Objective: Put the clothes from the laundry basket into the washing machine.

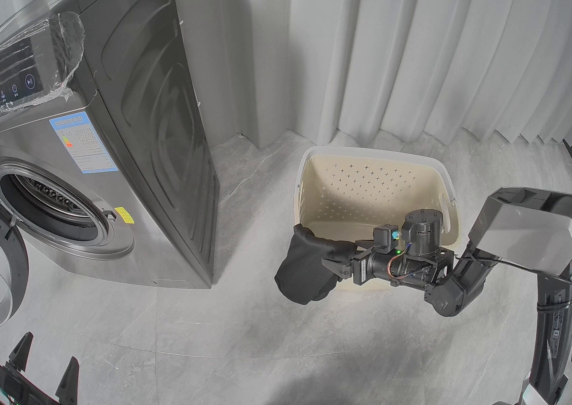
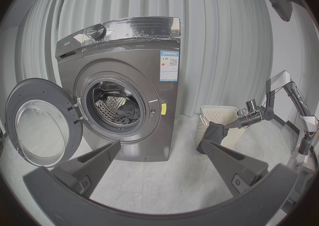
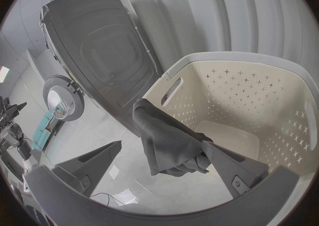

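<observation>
A dark grey garment (image 1: 304, 272) hangs outside the near left corner of the cream laundry basket (image 1: 369, 156). My right gripper (image 1: 336, 263) is at that corner. Its fingers stand wide apart, and the garment (image 3: 166, 137) is draped against one fingertip (image 3: 212, 152). The basket's floor (image 3: 229, 133) is bare. The washing machine (image 1: 149, 126) stands to the left with its round door (image 2: 43, 123) swung open. Dark clothes (image 2: 128, 113) lie in the drum. My left gripper (image 1: 47, 355) is low at the near left, open and holding nothing, facing the machine's front.
White curtains (image 1: 387, 37) hang behind the basket and the machine. Grey tiled floor (image 1: 238, 317) lies open between the machine and the basket. The open door (image 1: 12, 269) juts out at the machine's front left.
</observation>
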You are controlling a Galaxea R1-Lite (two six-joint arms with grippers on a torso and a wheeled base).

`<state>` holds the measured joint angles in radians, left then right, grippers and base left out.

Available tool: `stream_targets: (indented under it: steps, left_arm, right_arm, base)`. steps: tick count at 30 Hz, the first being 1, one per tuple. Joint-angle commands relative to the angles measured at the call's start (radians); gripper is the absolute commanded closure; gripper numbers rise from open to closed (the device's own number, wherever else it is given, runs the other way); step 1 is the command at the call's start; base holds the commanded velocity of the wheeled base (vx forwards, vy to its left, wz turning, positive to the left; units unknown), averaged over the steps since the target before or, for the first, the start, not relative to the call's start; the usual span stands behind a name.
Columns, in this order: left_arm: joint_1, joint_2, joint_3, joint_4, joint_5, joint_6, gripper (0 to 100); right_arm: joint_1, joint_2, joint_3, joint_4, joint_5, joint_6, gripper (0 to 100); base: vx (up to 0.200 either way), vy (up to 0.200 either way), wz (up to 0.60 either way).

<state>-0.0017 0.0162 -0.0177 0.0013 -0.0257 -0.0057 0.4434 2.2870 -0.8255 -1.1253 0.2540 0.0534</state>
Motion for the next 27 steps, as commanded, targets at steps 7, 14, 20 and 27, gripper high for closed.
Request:
stream_targets:
  steps: [7, 14, 20, 27]
  left_arm:
    - [0.000, -0.016, 0.018, 0.000, 0.000, 0.000, 0]
    - [0.000, -0.016, 0.018, 0.000, 0.000, 0.000, 0]
    - [0.000, -0.016, 0.018, 0.000, 0.000, 0.000, 0]
    - [0.000, -0.016, 0.018, 0.000, 0.000, 0.000, 0]
  right_arm:
    - [-0.008, 0.085, -0.078, -0.019, 0.001, 0.002, 0]
    - [-0.009, 0.111, -0.098, -0.033, 0.001, 0.000, 100]
    - [-0.012, 0.108, -0.103, -0.033, 0.001, 0.000, 100]
    - [-0.014, 0.005, 0.003, -0.034, 0.001, -0.018, 100]
  base:
    - [0.000, 0.000, 0.00]
    - [0.000, 0.000, 0.00]
    - [0.000, 0.000, 0.00]
    - [0.000, 0.000, 0.00]
